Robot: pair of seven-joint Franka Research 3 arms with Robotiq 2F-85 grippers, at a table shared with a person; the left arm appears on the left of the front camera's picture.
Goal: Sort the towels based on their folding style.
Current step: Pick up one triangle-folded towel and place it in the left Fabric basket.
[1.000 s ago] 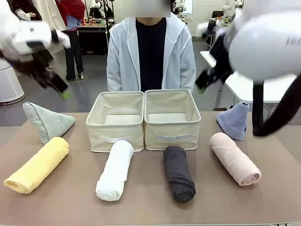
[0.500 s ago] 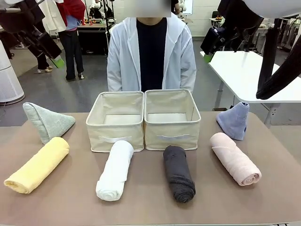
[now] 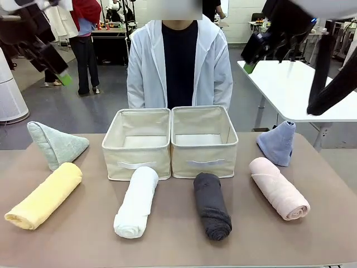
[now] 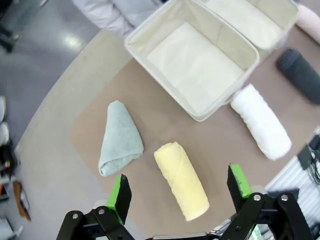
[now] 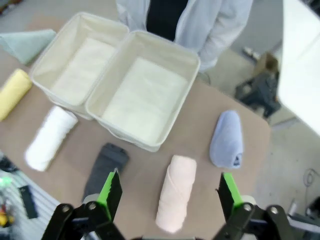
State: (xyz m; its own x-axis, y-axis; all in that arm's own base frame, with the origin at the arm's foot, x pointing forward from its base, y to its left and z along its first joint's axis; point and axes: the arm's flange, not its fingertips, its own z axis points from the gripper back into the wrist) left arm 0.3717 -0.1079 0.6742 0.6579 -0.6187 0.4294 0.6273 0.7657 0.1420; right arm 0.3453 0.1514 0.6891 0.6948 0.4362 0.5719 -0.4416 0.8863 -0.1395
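Front view, nearest row across the lower frame: four rolled towels lie on the brown surface, with a yellow roll at lower left, then a white roll, a dark grey roll and a pink roll at right. Each roll's long axis runs roughly from the near edge toward the far side. Behind them a mint cone sits at the left edge and a blue cone at the right. Between the cones, two cream bins, the left bin and the right bin, stand touching and appear empty. A person stands behind the bins.

Both arms hang high in the upper corners, well apart from everything. In the left wrist view the left gripper has its jaws spread wide. The yellow roll lies below, between them, its axis slanting from upper left to lower right and crossing the line between the jaws. The mint cone is just to its upper left. In the right wrist view the right gripper also has its jaws spread. The pink roll lies between them, nearly upright in frame, with the blue cone to its upper right.

The left arm looks nearer the yellow roll and the right arm nearer the pink roll. Both are well above the towels. The lower end of each of these two rolls sits close to the gripper body at the frame bottom, and the right wrist view is slightly blurred.
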